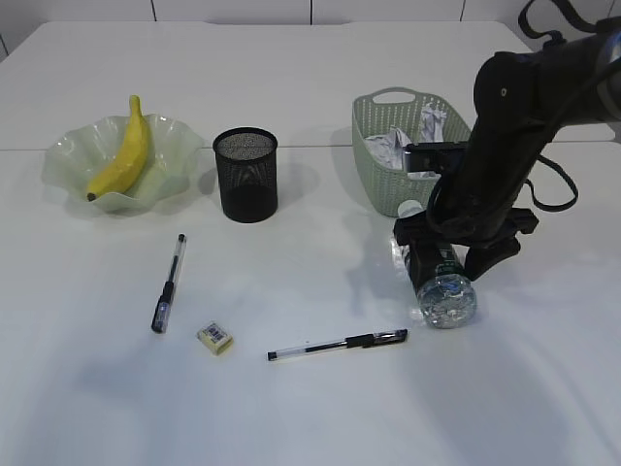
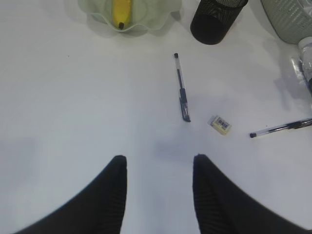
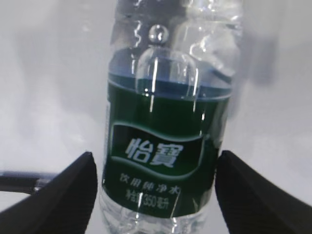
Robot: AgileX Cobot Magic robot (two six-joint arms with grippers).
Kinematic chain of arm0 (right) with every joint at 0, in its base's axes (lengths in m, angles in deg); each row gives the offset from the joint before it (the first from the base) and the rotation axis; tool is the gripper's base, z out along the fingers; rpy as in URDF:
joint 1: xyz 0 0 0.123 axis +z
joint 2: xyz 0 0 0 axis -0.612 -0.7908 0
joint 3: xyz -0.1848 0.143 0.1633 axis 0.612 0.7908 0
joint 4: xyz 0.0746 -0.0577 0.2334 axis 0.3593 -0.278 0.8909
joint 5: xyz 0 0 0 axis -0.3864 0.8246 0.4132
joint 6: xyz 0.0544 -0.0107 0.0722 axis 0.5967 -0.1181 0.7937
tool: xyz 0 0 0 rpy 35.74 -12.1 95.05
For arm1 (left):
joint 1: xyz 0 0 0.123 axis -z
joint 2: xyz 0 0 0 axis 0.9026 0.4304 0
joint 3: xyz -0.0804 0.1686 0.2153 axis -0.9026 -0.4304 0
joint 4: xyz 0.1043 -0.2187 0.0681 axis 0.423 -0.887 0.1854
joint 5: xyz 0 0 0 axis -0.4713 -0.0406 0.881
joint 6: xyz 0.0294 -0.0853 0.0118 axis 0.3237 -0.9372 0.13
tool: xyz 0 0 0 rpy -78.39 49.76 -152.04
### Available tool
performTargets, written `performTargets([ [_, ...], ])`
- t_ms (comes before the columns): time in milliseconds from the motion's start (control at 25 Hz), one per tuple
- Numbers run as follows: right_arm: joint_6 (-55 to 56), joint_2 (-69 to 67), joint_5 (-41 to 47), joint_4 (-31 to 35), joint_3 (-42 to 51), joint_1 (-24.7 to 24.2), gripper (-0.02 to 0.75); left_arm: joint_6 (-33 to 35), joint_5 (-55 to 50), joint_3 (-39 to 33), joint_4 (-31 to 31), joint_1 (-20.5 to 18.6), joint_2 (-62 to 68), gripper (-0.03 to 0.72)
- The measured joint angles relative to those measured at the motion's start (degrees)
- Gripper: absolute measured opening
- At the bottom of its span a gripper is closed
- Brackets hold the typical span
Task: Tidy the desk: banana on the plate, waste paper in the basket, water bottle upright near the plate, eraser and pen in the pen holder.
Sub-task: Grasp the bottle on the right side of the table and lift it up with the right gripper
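From my station I count two jobs done: the banana (image 1: 124, 149) lies in the wavy glass plate (image 1: 68, 155), and crumpled waste paper (image 1: 391, 146) sits inside the green basket (image 1: 374, 180); I see no loose paper on the tabletop (image 1: 310, 408).

The bottle job is in hand; my right end effector (image 3: 156, 187) is lowered over the water bottle (image 3: 165, 146), which lies on its side just in front of the basket; the fingers (image 3: 63, 195) stand spread on either side of the green label with a sliver of gap each way, so I judge it straddled, not yet pinched; it is well apart from the plate, so it has to be gripped, carried across and stood up.

Left to do after that: two pens and the eraser; one pen (image 1: 340, 343) lies just beside the bottle's base, below and left of the right end effector; the other pen (image 2: 182, 87) lies straight ahead of my left end effector (image 2: 160, 168), with the eraser (image 2: 220, 124) ahead and a little to the right; the mesh pen holder (image 2: 214, 22) stands beyond them, upright, and I cannot see into it; the left end effector hovers half spread over bare tabletop, holding nothing.
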Motion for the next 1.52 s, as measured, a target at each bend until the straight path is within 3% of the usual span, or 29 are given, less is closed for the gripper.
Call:
performTargets([
  [760, 1.0, -3.7, -0.2, 0.4, 0.0, 0.0, 0.563, 0.0, 0.0, 0.0, 0.0, 0.0, 0.0, 0.319],
  [1120, 1.3, -3.8, 0.1, 0.6, 0.0, 0.0, 0.405, 0.0, 0.0, 0.0, 0.0, 0.0, 0.0, 0.317],
  [1520, 1.3, -3.3, 1.2, 0.6, -0.1, 0.0, 0.396, 0.0, 0.0, 0.0, 0.0, 0.0, 0.0, 0.317],
])
